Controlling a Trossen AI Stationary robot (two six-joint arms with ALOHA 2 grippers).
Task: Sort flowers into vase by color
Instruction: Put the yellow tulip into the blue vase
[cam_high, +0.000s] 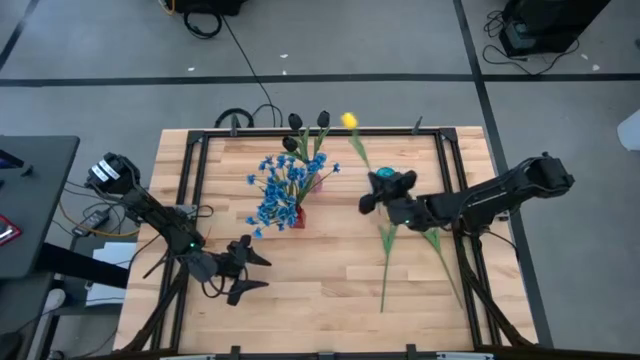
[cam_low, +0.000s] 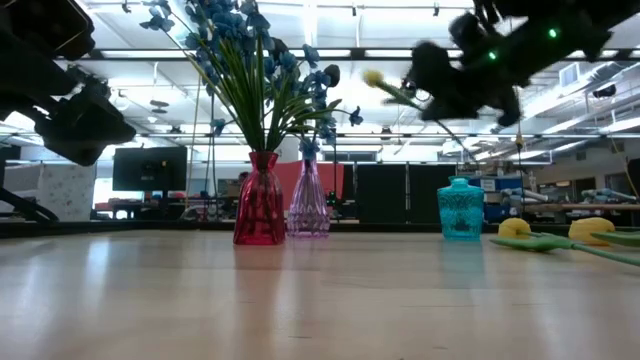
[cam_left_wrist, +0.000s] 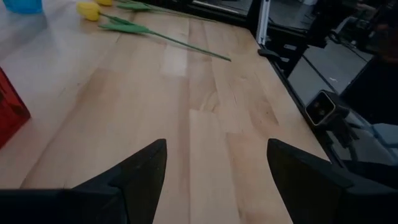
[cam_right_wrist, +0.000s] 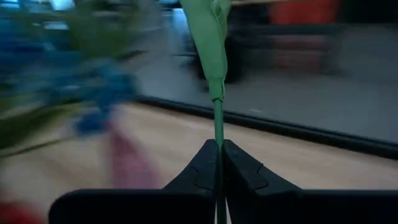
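My right gripper (cam_high: 374, 186) hovers over the teal vase (cam_low: 460, 210) near the table's middle, shut on a yellow tulip (cam_high: 348, 121). Blue blossoms (cam_high: 280, 185) stand in the red vase (cam_low: 259, 210). Dark tulips (cam_high: 308, 121) stand in the pale purple vase (cam_low: 308, 205). Two more yellow tulips (cam_low: 515, 228) lie flat on the table at the right, with their stems (cam_high: 385, 270) pointing toward the near edge. My left gripper (cam_high: 248, 270) waits open above the table's near left part. My right gripper pinches the yellow tulip's thin green stem (cam_right_wrist: 217, 134) between its two shut fingers, below a long leaf (cam_right_wrist: 211, 25). The tulip is lifted clear and slants up toward the far edge, its blossom (cam_low: 373, 77) leading. The stem's lower part runs down between the fingers.
The three vases stand in a loose row across the table's middle. A black frame rail (cam_high: 455, 180) runs along the table's sides. Bare wood (cam_left_wrist: 205, 93) lies in front of my left gripper, in the near middle.
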